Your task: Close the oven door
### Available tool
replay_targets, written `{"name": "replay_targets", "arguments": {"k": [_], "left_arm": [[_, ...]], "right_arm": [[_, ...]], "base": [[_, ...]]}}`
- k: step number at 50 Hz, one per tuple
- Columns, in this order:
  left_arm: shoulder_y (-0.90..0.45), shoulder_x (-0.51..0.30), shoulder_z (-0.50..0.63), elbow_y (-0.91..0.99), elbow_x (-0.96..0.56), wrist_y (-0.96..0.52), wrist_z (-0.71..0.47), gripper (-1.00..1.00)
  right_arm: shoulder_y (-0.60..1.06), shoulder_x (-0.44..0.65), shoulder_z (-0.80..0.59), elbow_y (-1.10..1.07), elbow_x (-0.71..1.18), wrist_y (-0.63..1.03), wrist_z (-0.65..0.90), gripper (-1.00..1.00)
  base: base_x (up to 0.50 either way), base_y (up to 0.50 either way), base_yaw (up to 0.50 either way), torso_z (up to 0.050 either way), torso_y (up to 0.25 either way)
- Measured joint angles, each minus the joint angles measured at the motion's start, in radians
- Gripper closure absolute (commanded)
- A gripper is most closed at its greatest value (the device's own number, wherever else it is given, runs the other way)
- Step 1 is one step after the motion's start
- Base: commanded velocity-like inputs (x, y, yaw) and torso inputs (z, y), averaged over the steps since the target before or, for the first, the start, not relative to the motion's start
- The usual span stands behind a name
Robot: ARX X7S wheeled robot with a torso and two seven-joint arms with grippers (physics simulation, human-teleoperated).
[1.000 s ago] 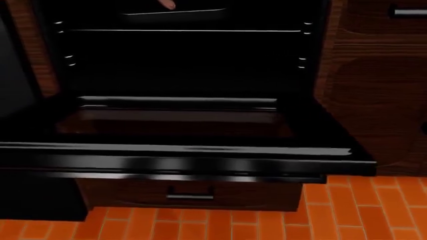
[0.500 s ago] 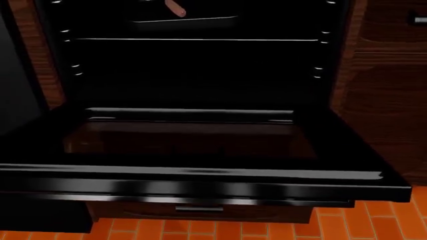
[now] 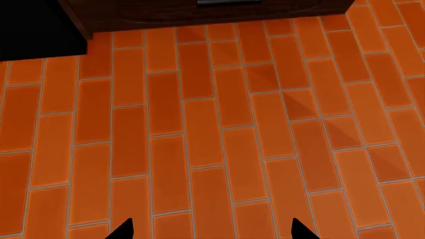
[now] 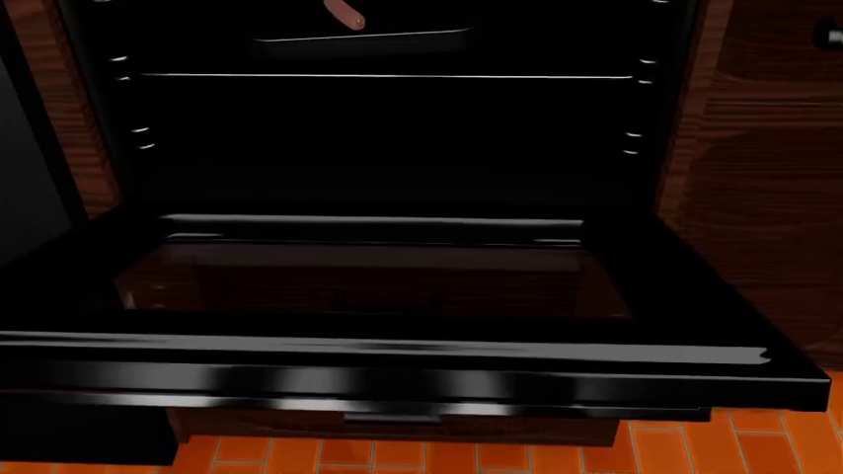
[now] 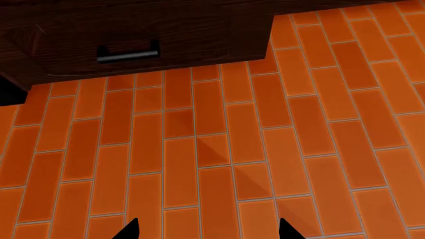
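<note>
The oven door (image 4: 395, 348) hangs fully open, lying flat and level in front of the dark oven cavity (image 4: 382, 148). Its glass window (image 4: 369, 281) faces up, and the long black bar handle (image 4: 382, 383) runs along the near edge. Neither gripper shows in the head view. In the left wrist view my left gripper (image 3: 212, 231) is open over orange floor tiles, with only its two dark fingertips (image 3: 126, 230) showing. My right gripper (image 5: 208, 230) is also open over the tiles, holding nothing.
A brown wooden drawer (image 5: 133, 40) with a short metal handle (image 5: 127, 54) sits below the oven, also at an edge of the left wrist view as drawer (image 3: 226, 7). Brown cabinets (image 4: 771, 178) flank the oven's right; a dark panel (image 4: 27, 178) stands left. Wire racks (image 4: 382, 75) cross the cavity.
The head view has drawn closer to the oven, so the open door fills more of the frame and less floor shows. The door itself stays flat.
</note>
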Motion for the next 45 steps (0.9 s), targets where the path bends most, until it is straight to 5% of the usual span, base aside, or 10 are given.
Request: {"name": "replay_targets", "arguments": {"k": [45], "left_arm": [[0.010,0.005,-0.006,-0.001,0.006,-0.008,0.032,-1.00]], "right_arm": [[-0.007,-0.006,0.015,0.000,-0.003,-0.005,-0.018,-1.00]], "base": [[0.00,0.00,0.00,-0.045,0.000]]}}
